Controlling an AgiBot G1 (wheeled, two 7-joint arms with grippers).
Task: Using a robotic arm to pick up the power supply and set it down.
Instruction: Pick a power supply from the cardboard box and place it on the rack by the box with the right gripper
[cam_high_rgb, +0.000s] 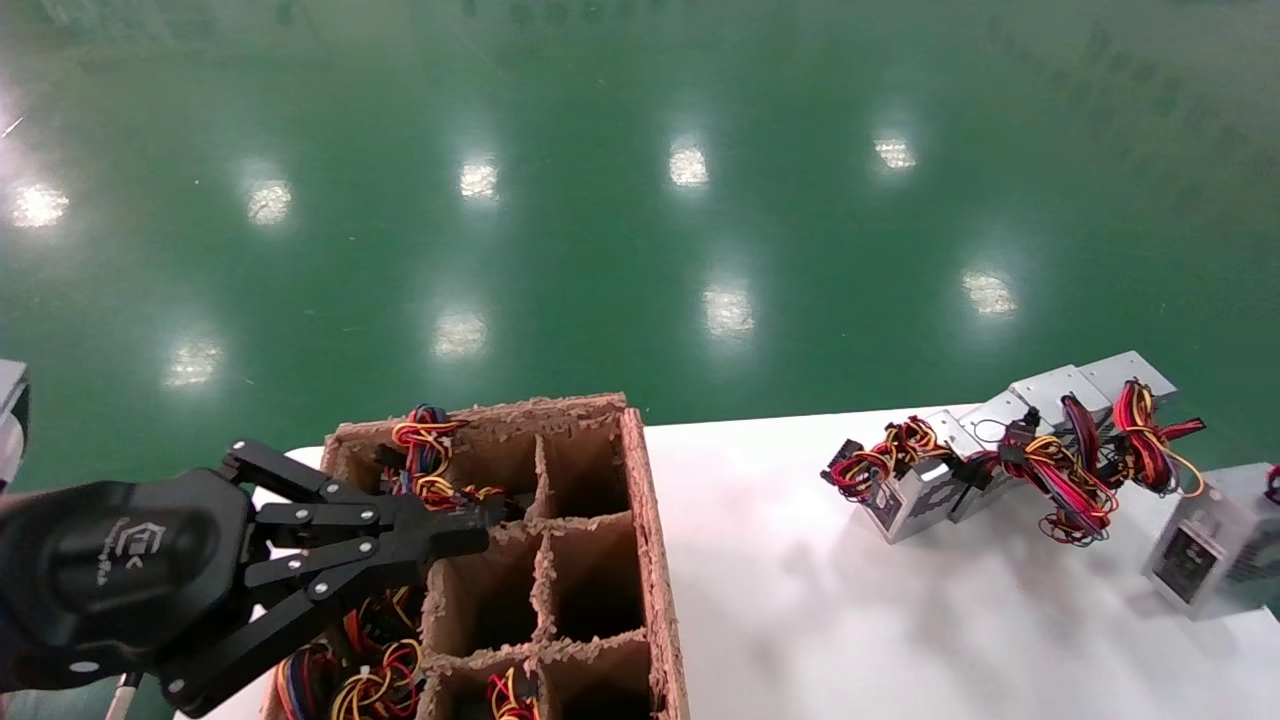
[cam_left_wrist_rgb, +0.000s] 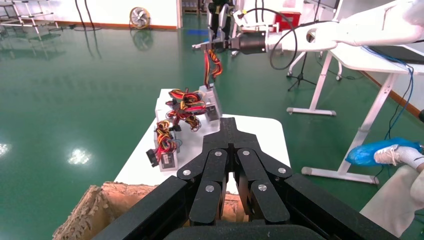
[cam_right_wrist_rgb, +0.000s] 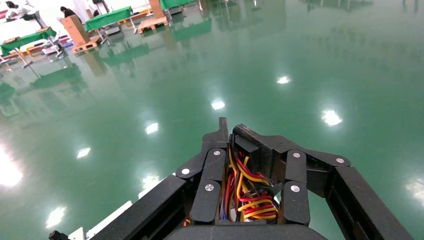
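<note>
The power supply (cam_high_rgb: 1215, 545) hangs off the right gripper (cam_right_wrist_rgb: 235, 135) by its wire bundle (cam_right_wrist_rgb: 247, 192). The right wrist view shows the claw clamped down on the red, yellow and black wires, with a black connector wedged between the fingers. From the left wrist view, the wires run straight down from the claw to the silver box directly below it. The box looks like it's resting on the table (cam_high_rgb: 800, 600), but I can't tell for sure whether it's touching.

The box under the claw is close to a table edge, with green floor (cam_high_rgb: 640, 200) right past it. The other power supplies (cam_high_rgb: 1000, 460) are lined up in a row just beside the held one, with their wires tangled together. Beyond that row there's a wide bare stretch of white tabletop, then the cardboard divider box (cam_high_rgb: 655, 540) at the far end from the right gripper, well apart from it. Several of its compartments have wires showing.

The left gripper (cam_high_rgb: 478, 528) is over that box with its fingers pinched together, holding nothing.
</note>
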